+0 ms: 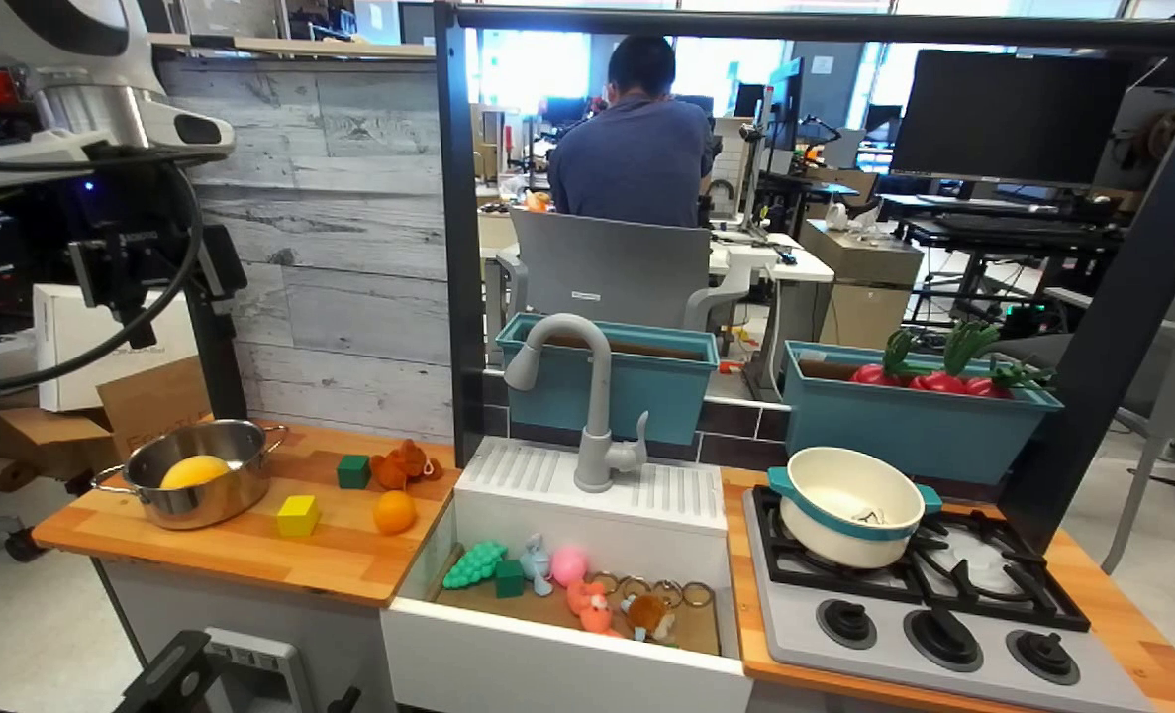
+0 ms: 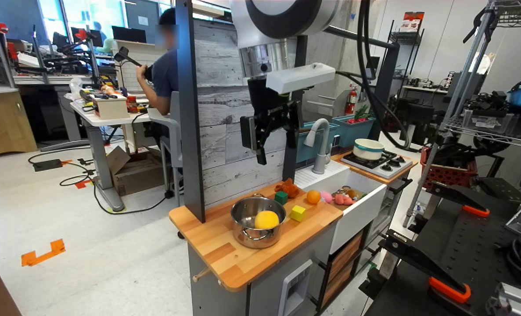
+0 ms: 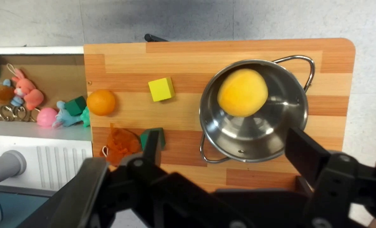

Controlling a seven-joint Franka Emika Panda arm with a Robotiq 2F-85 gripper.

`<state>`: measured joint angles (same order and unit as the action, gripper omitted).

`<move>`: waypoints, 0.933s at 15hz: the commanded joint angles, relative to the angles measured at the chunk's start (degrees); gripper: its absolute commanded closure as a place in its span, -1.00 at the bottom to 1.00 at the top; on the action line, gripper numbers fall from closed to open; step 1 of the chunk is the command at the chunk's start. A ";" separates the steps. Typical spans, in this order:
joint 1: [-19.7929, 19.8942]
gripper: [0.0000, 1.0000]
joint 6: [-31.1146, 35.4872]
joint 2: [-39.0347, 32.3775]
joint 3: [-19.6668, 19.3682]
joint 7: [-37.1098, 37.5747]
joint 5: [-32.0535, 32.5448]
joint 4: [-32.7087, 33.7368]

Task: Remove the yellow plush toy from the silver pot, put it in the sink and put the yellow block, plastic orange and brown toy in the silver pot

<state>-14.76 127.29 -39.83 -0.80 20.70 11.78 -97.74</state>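
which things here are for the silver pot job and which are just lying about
For the job:
soft rounded yellow plush toy
shiny round silver metal pot
white rectangular sink
bright yellow cube block
round plastic orange
reddish-brown lumpy toy

Just lying about:
green cube on the wooden counter
pink long-eared toy in the sink
round cream and teal pot

In an exterior view, your counter [image 1: 335,566] holds, left to right, the pot [image 1: 216,504] with plush [image 1: 194,471] inside, front block [image 1: 297,516], orange [image 1: 395,512], toy [image 1: 404,463] behind it; sink [image 1: 562,665] farther right.

Glossy metal silver pot [image 3: 251,134], smooth wooden counter [image 3: 183,115], matt yellow plush toy [image 3: 242,92], brown toy [image 3: 123,142] (clothlike, rough)
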 commanded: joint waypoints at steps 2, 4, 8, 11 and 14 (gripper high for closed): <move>0.52 -1.00 -6.38 -4.63 0.67 -0.17 -3.77 4.67; -0.79 -1.00 -4.06 -5.75 -0.88 1.88 -1.99 3.89; -3.15 -1.00 3.41 -7.98 -4.09 7.51 1.61 4.66; -3.55 -1.00 6.13 -9.75 -4.65 9.59 0.57 6.45; -3.06 -1.00 5.12 -11.67 -3.26 9.56 -1.84 8.99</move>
<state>-17.45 132.74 -48.86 -4.38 29.54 11.95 -92.41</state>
